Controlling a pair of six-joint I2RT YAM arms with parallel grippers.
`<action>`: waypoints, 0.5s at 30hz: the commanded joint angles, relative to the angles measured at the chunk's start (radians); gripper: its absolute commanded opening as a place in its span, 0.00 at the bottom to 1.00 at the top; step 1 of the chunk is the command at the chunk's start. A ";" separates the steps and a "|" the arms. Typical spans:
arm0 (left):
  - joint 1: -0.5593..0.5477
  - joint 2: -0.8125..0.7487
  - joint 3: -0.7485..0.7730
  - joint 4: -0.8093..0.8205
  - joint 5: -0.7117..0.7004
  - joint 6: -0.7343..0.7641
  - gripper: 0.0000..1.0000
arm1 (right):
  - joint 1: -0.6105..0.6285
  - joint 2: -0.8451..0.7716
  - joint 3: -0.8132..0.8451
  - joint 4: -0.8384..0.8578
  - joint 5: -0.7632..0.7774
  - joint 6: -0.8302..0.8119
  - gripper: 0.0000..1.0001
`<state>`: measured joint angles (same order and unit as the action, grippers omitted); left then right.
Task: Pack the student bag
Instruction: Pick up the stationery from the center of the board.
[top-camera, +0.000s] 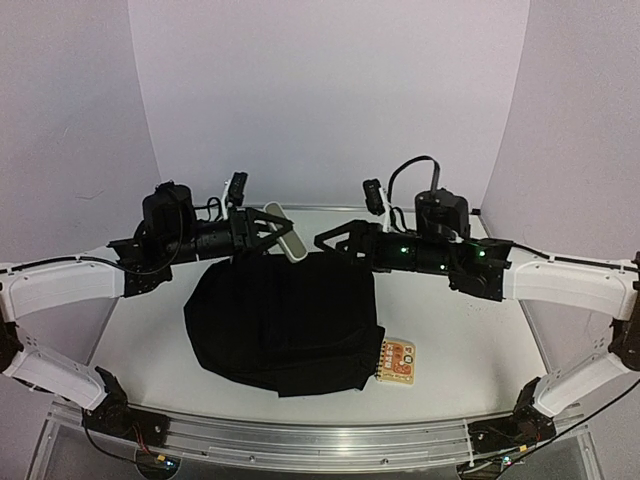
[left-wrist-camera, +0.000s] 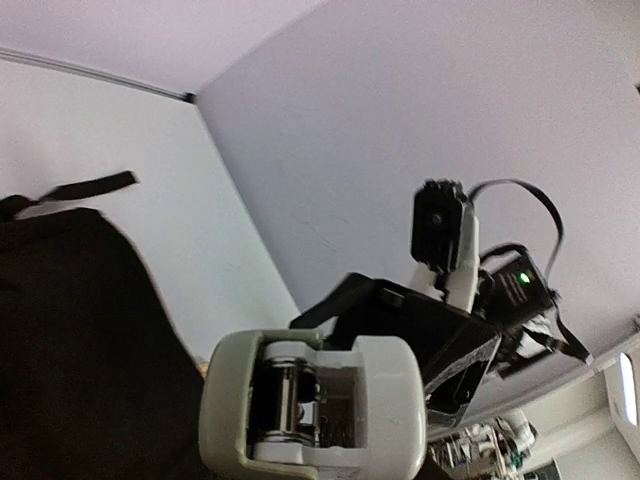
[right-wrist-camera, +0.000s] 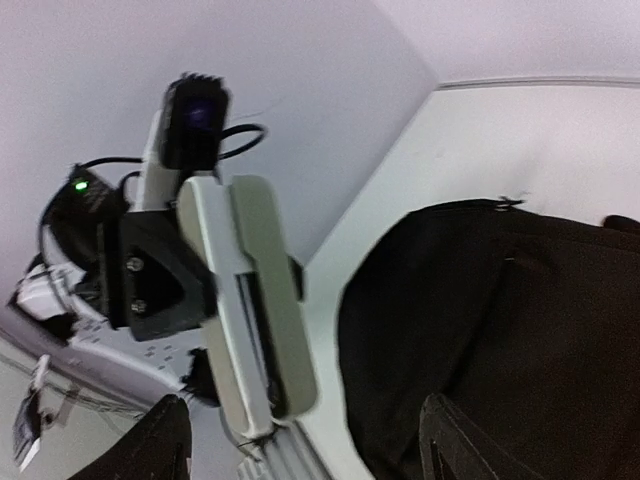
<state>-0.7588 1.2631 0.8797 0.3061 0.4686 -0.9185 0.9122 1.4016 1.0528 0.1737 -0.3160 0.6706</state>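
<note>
The black student bag (top-camera: 285, 320) lies flat in the middle of the table, and it also shows in the left wrist view (left-wrist-camera: 80, 350) and the right wrist view (right-wrist-camera: 500, 330). My left gripper (top-camera: 262, 228) is shut on a grey-white stapler (top-camera: 284, 233) and holds it above the bag's far edge. The stapler's end fills the bottom of the left wrist view (left-wrist-camera: 310, 405). My right gripper (top-camera: 335, 240) is open and empty, facing the stapler (right-wrist-camera: 250, 300) from the right. Its dark fingertips (right-wrist-camera: 450, 445) show at the bottom of the right wrist view.
A small orange-patterned spiral notebook lies on the table against the bag's near right corner. A thin black strap (left-wrist-camera: 85, 187) lies on the table at the bag's far edge. White walls enclose the table at the back and sides.
</note>
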 joint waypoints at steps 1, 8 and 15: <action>0.109 -0.093 -0.028 -0.257 -0.109 0.003 0.00 | 0.036 0.136 0.127 -0.308 0.352 -0.013 0.70; 0.220 -0.151 -0.102 -0.397 -0.115 0.022 0.00 | 0.103 0.381 0.294 -0.476 0.501 0.016 0.64; 0.233 -0.209 -0.114 -0.474 -0.153 0.043 0.00 | 0.160 0.563 0.433 -0.522 0.544 -0.032 0.63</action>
<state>-0.5329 1.1166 0.7607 -0.1498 0.3391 -0.9047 1.0417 1.8931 1.3734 -0.2857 0.1462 0.6726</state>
